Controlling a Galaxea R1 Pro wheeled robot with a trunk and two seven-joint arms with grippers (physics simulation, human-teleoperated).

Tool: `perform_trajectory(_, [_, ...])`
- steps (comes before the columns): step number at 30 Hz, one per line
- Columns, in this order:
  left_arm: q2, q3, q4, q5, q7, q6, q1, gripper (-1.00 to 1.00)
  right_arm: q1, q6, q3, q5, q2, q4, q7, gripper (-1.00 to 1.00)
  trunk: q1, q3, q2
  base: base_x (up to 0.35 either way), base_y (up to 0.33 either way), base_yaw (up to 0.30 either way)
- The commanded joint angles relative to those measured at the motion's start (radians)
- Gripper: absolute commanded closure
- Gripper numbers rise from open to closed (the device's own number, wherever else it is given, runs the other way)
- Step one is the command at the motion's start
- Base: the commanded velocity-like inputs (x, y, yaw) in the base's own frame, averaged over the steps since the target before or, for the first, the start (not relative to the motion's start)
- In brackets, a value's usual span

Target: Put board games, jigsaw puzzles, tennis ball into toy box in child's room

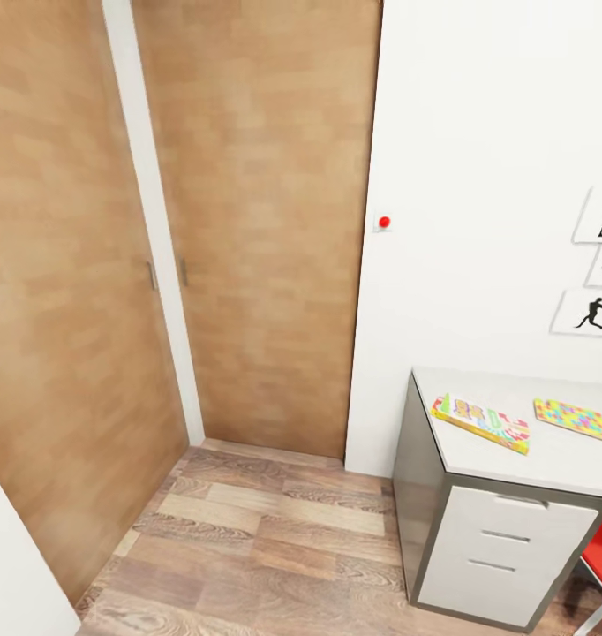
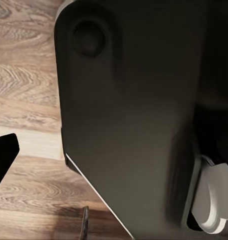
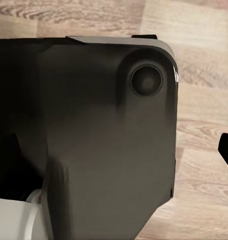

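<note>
At lower right of the head view, a Skip-Bo board game (image 1: 480, 422) and a jigsaw puzzle (image 1: 573, 418) lie apart on the tabletop (image 1: 513, 464). Judging by this, the robot is approaching; next it must close in. Either tool's opening: cannot tell.

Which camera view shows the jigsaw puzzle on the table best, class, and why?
The head view: the jigsaw puzzle lies flat on the table, its multicolour piece pattern plain, beside a board game. The left and right wrist views look down at the robot's dark base and wood floor instead.
</note>
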Motion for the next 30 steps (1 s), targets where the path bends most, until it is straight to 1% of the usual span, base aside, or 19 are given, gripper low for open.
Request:
perform_trajectory(1, [0.001, 0.0, -0.001, 0.0, 0.0, -0.002, 0.0, -1.0, 0.0, -0.004, -0.002, -0.001, 0.0, 0.0, 0.0, -1.0, -0.004, 0.002, 0.007, 0.0, 0.0, -0.113])
perform_trajectory(7, [0.006, -0.002, -0.001, -0.002, 0.0, -0.047, 0.0, -1.0, 0.0, -0.005, -0.002, -0.001, 0.0, 0.001, 0.0, -1.0, -0.027, 0.021, 0.049, 0.0, 0.0, -0.207])
perform_trajectory(16, [0.007, -0.002, -0.001, -0.002, 0.0, -0.062, 0.0, -1.0, 0.0, -0.005, -0.002, -0.002, 0.0, 0.001, 0.0, -1.0, -0.061, 0.049, 0.112, 0.0, 0.0, -0.255])
perform_trajectory(30, [0.007, -0.002, -0.001, -0.001, 0.0, -0.065, 0.0, -1.0, 0.0, -0.006, -0.002, -0.002, 0.0, 0.001, 0.0, -1.0, -0.061, 0.049, 0.112, 0.0, 0.0, -0.261])
